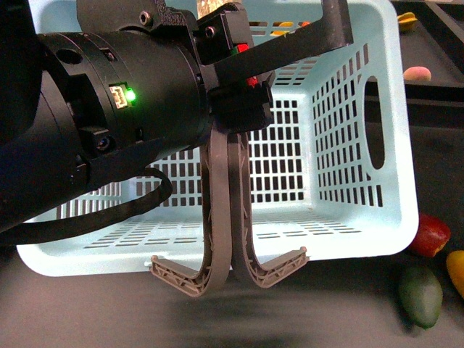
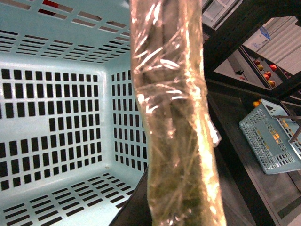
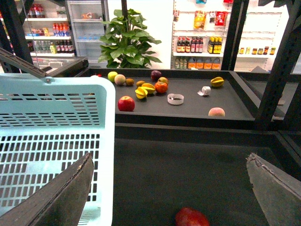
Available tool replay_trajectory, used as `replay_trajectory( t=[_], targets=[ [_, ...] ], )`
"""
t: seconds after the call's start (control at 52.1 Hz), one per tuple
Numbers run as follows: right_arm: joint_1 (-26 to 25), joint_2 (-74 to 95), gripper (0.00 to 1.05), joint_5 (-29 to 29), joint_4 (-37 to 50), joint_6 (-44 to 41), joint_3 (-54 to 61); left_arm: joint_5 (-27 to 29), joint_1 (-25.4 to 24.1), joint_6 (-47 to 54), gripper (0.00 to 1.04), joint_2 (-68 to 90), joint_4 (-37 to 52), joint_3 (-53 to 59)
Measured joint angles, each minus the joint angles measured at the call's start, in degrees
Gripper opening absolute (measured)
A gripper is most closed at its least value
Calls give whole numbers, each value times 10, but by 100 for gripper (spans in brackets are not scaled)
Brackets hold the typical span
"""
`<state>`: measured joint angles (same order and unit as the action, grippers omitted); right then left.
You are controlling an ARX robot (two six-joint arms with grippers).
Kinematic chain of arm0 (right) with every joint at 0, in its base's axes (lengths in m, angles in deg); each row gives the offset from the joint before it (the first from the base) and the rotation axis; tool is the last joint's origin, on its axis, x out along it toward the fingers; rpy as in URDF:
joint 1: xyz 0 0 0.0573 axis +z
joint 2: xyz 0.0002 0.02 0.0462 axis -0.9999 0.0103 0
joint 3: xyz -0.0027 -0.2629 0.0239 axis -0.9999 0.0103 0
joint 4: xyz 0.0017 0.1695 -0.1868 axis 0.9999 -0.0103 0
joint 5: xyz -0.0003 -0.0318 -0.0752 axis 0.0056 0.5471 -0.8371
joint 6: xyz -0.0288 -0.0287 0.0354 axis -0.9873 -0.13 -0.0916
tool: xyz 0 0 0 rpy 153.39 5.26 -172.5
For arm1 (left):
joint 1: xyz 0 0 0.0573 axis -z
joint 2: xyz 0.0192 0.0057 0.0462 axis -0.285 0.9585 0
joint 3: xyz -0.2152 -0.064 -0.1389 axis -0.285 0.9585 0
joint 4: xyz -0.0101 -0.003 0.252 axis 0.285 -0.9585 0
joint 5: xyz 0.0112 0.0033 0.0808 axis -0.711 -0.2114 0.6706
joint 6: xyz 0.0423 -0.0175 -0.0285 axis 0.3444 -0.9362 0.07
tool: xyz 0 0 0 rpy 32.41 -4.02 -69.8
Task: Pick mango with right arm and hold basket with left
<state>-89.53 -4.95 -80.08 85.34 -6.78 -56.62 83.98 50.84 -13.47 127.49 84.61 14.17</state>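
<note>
The pale turquoise basket fills the front view and stands empty. The two grey-brown fingers of my left gripper are closed together, at the end of the bulky black arm. In the left wrist view a tape-wrapped finger crosses the basket's slotted inside. The mango shows only as a yellow-orange end at the right edge, beside a dark green fruit. My right gripper is open above a dark red fruit, with the basket wall beside it.
A dark red fruit lies right of the basket. A peach-coloured fruit and a yellow one lie further back. Several fruits are on a dark back shelf. Another blue basket stands apart, among black frame posts.
</note>
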Motion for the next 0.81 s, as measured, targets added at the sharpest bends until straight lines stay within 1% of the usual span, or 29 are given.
replay_trajectory(
  t=[0.269, 0.672, 0.73, 0.768, 0.807],
  targets=[
    [0, 0, 97, 0, 0, 0, 0, 11, -2, 6, 6, -1, -1, 0],
    [0, 0, 97, 0, 0, 0, 0, 4, -1, 6, 6, -1, -1, 0],
    [2, 8, 97, -17, -2, -7, 0, 5, -1, 6, 6, -1, -1, 0],
    [-3, 33, 97, -15, 9, -8, -1, 5, -1, 7, 6, -1, -1, 0],
    [-16, 68, 97, 0, 23, -6, -3, 6, -1, 7, 6, -1, -1, 0]
  ],
)
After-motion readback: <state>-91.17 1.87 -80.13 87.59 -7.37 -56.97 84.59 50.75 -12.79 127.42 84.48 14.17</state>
